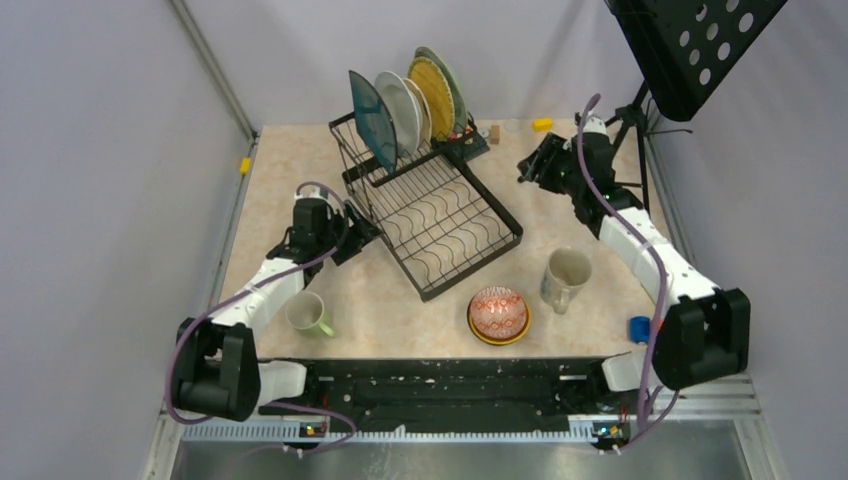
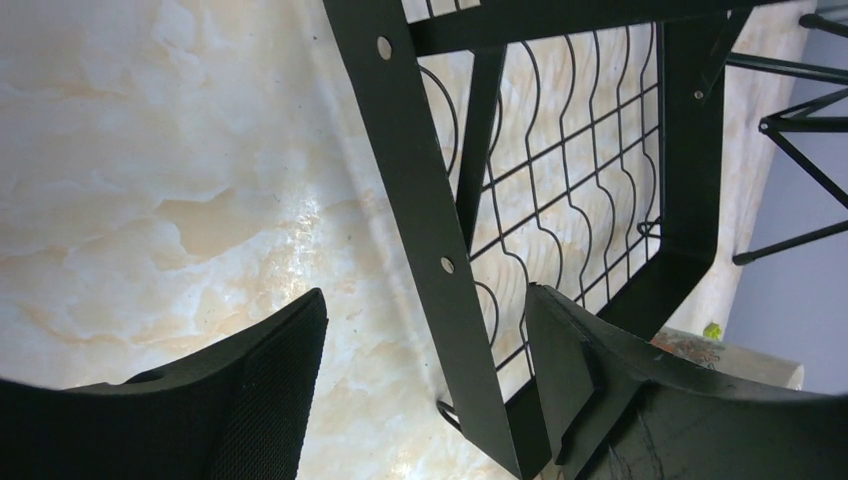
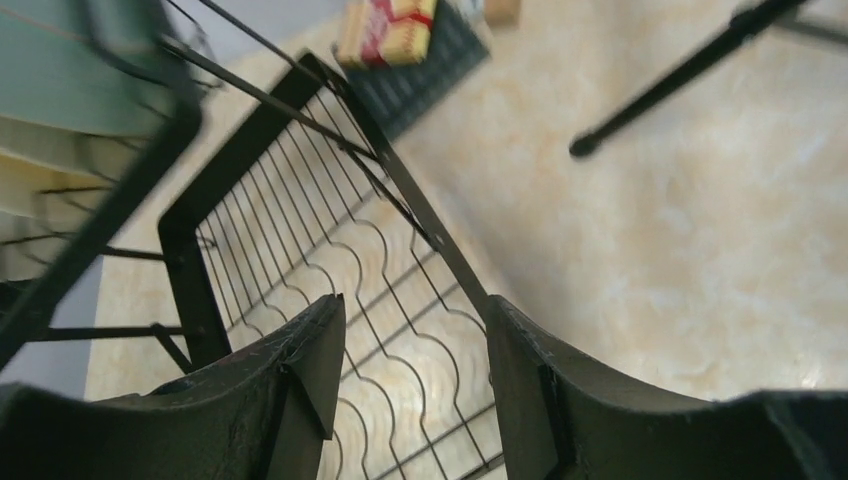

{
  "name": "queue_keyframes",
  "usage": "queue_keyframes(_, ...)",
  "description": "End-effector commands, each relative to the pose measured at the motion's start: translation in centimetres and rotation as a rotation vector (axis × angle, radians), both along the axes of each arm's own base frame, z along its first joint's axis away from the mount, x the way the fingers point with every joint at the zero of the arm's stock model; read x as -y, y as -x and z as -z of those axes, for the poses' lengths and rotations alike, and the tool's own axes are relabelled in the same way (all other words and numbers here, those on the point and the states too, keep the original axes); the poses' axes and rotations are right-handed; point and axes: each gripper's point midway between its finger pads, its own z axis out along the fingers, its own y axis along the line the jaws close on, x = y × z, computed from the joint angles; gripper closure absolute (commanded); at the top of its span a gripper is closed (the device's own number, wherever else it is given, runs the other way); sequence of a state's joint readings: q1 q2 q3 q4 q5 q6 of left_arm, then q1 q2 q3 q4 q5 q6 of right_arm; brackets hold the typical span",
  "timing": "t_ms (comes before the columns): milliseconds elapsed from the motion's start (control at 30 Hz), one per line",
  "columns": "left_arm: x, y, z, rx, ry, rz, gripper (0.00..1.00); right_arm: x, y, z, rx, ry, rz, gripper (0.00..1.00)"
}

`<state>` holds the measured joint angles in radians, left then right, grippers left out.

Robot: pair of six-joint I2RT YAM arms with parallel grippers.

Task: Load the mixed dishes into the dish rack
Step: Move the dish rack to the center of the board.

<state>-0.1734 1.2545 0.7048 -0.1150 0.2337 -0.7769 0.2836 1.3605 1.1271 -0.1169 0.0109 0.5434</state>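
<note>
The black wire dish rack (image 1: 440,225) stands mid-table. Its raised back section holds a dark teal plate (image 1: 370,120), a white plate (image 1: 400,108), a cream-yellow plate (image 1: 432,90) and a pale teal plate (image 1: 452,78), all on edge. A light-green mug (image 1: 308,313), a cream mug (image 1: 566,278) and a red-patterned bowl (image 1: 498,308) nested in a yellow-orange bowl stand on the table in front. My left gripper (image 1: 360,235) is open and straddles the rack's left rim bar (image 2: 440,260). My right gripper (image 1: 527,165) is open and empty, right of the rack, looking down on the tray wires (image 3: 300,220).
A black music stand (image 1: 690,40) on a tripod stands at the back right; one leg shows in the right wrist view (image 3: 680,75). Small toy blocks (image 1: 541,124) lie behind the rack. A blue toy car (image 1: 639,326) sits near the right arm's base.
</note>
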Motion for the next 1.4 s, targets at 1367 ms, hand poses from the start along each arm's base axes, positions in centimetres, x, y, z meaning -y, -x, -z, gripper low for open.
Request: queue_keyframes(1367,-2.0,-1.7,-5.9,0.223,-0.173,0.02,0.24,-5.8,2.0,9.9,-0.356,-0.078,-0.289,0.4)
